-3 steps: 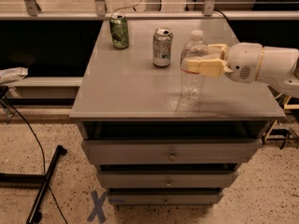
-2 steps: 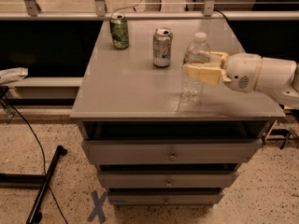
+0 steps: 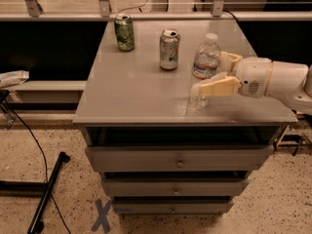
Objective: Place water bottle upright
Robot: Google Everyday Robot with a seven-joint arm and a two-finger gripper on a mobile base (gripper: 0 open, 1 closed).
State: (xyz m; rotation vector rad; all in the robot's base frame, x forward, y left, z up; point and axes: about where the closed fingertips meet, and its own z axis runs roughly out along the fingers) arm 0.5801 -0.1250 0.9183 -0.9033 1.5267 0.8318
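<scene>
The clear ribbed plastic water bottle with a white screw cap and a white-red-blue label band (image 3: pixel 205 62) stands upright on the flat grey top of the drawer cabinet (image 3: pixel 131 89), toward its right side, and sits right between the jaws. The robot's cream two-finger gripper (image 3: pixel 209 73) on its white arm (image 3: pixel 280 79) reaches in from the right at about the bottle's mid-height. The jaws are spread apart, one on each side of the bottle. The near finger (image 3: pixel 217 87) crosses in front of the bottle's lower body, and the far one shows just behind the bottle's right shoulder. From this angle it is hard to say whether the near finger brushes the plastic, but the gap between the two looks wider than the bottle, so nothing appears pinched. The white cap rises above both jaws, and the bottle's base rests on the tabletop below them. Beyond the fingertips, to the left and further back, a silver-green soda can (image 3: pixel 169 49) stands upright near the bottle but apart from it. A dark green soda can (image 3: pixel 124 31) stands further left still, well apart from the jaws, close to the rear edge. The cabinet's grey drawers (image 3: pixel 178 158) lie below the jaws, facing the camera.
</scene>
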